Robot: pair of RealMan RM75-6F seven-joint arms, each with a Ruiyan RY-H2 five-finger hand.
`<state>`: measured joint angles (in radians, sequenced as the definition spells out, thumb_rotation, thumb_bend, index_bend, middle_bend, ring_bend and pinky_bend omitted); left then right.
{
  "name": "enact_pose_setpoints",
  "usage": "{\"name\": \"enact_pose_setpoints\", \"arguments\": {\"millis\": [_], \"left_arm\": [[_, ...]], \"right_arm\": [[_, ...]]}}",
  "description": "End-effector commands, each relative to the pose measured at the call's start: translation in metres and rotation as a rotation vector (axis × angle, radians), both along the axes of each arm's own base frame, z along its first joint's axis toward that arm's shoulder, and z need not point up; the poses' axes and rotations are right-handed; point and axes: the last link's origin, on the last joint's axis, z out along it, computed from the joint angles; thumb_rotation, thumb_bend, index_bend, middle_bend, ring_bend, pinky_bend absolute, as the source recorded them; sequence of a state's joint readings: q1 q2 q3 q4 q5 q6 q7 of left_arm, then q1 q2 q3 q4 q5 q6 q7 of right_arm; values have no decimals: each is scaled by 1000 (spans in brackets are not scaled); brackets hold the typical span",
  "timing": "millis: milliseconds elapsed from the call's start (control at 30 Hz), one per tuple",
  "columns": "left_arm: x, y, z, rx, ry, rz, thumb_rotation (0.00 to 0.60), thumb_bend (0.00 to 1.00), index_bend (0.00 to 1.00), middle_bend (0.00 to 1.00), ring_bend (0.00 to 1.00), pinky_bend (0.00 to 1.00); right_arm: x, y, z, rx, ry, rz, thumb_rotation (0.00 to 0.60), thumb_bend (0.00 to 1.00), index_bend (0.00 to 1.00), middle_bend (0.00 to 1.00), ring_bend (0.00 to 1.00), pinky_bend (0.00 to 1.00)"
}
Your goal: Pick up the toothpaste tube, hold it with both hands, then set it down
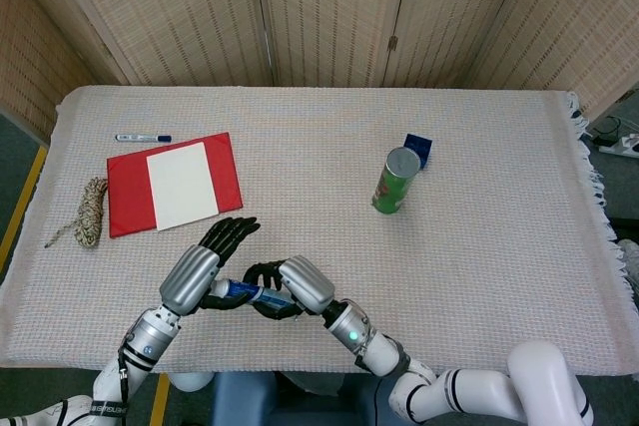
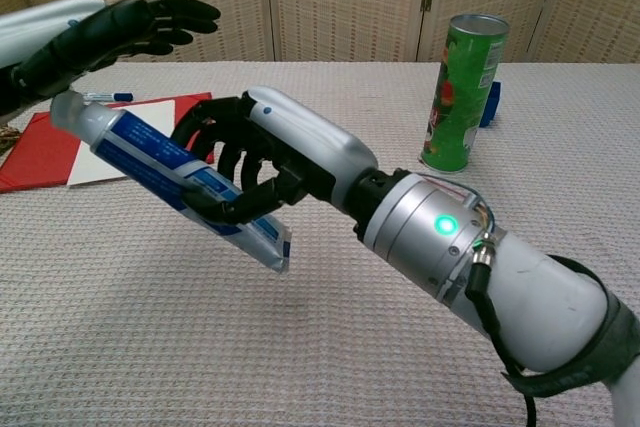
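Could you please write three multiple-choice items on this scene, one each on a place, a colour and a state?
1. Where is the marker?
A. beyond the red folder
B. beside the can
C. on the rope

2. What colour is the can?
A. yellow
B. green
C. white

3. What holds the tube?
A. nothing
B. the table
C. the right hand

Answers: 1 A, it lies just past the folder's far edge. 2 B, its side is green. 3 C, its fingers wrap the tube above the table.

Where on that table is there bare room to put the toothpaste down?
Bare cloth spans the middle, between the red folder and the can, and the right side beyond the can. The left is crowded: folder, pen, rope.
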<state>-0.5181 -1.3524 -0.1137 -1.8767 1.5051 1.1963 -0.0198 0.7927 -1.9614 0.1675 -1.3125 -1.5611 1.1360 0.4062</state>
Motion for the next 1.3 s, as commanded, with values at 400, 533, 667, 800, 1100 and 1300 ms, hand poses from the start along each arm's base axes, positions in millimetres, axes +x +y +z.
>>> {"name": "enact_pose_setpoints", "arguments": {"millis": [400, 533, 667, 800, 1100, 1300], "left_arm": [[-1, -2, -5, -14, 82, -11, 7, 108, 11, 76, 41, 0], [-1, -3, -5, -22, 94, -13, 6, 108, 7, 76, 41, 0], [-2, -4, -5, -27, 114, -12, 5, 109, 5, 76, 41, 0], [-2, -3, -5, -21, 108, -9, 5, 109, 5, 76, 41, 0], [-10, 2, 9, 29, 54, 24, 5, 108, 0, 76, 41, 0], [-27, 4, 21, 54, 38, 84, 3, 108, 0, 76, 41, 0]], "right_arm": [[13, 5, -2, -21, -1, -10, 600, 903, 690, 610, 706, 601], [13, 5, -2, -21, 2, -13, 600, 902, 690, 611, 705, 601], [14, 5, -2, -21, 4, -13, 600, 903, 690, 612, 704, 602], [13, 5, -3, -21, 12, -13, 600, 903, 690, 612, 704, 602], [-12, -2, -2, -15, 121, -12, 600, 903, 690, 612, 705, 602], [-44, -23, 7, -27, 297, -23, 600, 903, 689, 588, 678, 594]]}}
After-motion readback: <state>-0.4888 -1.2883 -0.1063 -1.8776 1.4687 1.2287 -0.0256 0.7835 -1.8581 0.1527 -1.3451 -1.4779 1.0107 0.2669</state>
